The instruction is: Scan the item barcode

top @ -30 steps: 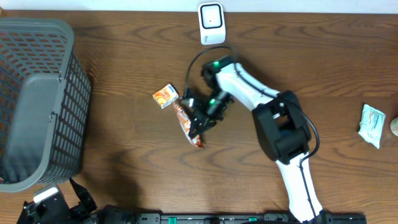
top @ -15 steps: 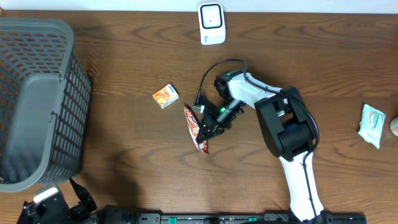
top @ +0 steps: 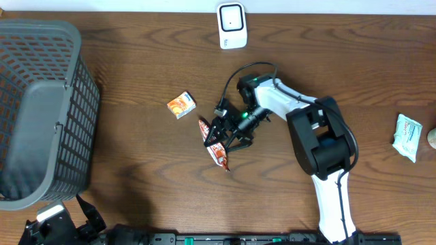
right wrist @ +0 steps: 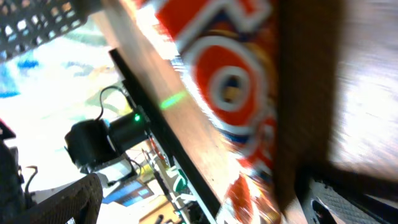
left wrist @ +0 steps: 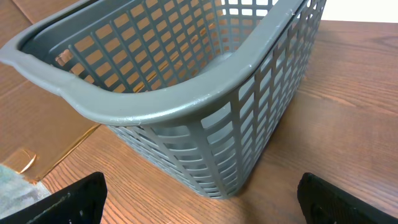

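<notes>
Snack packet point(top: 216, 141), where is it sitting?

On the table point(top: 136, 184). From the scanner point(top: 231, 25) it lies toward the robot's side and a touch to the left, well apart from it. It is an orange-red wrapper with its long axis running diagonally.

And the right end effector point(top: 223, 136)?

It is right over the packet, with the fingers spread and one on each side of the wrapper. The right wrist view shows the two fingers far apart at the bottom corners and the printed wrapper filling the space between them. That view is blurred, so I cannot tell whether either finger touches the wrapper.

So it has no grip on it?

The jaws stand wide and are not clamped on it.

What about the left end effector point(left wrist: 205, 202)?

It is spread wide too, with nothing between the fingers. It faces the grey basket point(left wrist: 186, 106), which stands far to the left of the scanner.

Is anything else on the table?

A small orange box point(top: 181, 105) lies left of the scanner and nearer the robot, just beside the packet's upper end but not touching it. A white pouch point(top: 407, 137) lies far to the scanner's right, near the table edge.
</notes>
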Controlling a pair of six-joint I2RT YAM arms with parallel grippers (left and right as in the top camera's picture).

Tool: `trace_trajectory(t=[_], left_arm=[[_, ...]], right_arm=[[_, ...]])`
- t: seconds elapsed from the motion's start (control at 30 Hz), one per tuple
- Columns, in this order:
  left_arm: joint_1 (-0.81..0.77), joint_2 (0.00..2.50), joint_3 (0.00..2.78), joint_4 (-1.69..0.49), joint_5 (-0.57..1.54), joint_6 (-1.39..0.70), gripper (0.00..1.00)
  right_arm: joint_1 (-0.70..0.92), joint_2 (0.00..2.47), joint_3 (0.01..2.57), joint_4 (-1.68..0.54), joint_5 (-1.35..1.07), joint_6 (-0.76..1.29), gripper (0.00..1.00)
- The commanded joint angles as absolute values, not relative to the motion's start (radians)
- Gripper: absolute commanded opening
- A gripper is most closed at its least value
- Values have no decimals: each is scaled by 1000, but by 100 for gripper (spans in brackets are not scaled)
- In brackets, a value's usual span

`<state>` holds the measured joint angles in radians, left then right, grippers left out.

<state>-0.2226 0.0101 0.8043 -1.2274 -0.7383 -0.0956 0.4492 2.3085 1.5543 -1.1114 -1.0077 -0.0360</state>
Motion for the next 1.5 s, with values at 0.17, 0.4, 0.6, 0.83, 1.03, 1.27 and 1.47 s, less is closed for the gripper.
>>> trace_trajectory(t=[0.17, 0.4, 0.6, 0.83, 1.03, 1.27, 1.47], left_arm=[[-219, 3, 805, -1227, -744, -83, 98], [-219, 3, 805, -1227, -744, -83, 98], [-219, 3, 805, -1227, -744, -83, 98], [-219, 3, 805, -1227, -744, -83, 98], [-219, 3, 805, -1227, -744, -83, 98], [-219, 3, 805, -1227, -744, -83, 98], [-219, 3, 805, -1227, -744, -83, 98]], right_arm=[[390, 2368, 1600, -1106, -442, 99, 99], [479, 2337, 1650, -1106, -317, 174, 99], [581, 2334, 1649, -1096, -247, 195, 99], [683, 2334, 1649, -1070, -196, 227, 99], [754, 2334, 1649, -1068, -180, 232, 99], [807, 2334, 1649, -1069, -132, 255, 99], [815, 2334, 1646, -1064, -132, 254, 84]])
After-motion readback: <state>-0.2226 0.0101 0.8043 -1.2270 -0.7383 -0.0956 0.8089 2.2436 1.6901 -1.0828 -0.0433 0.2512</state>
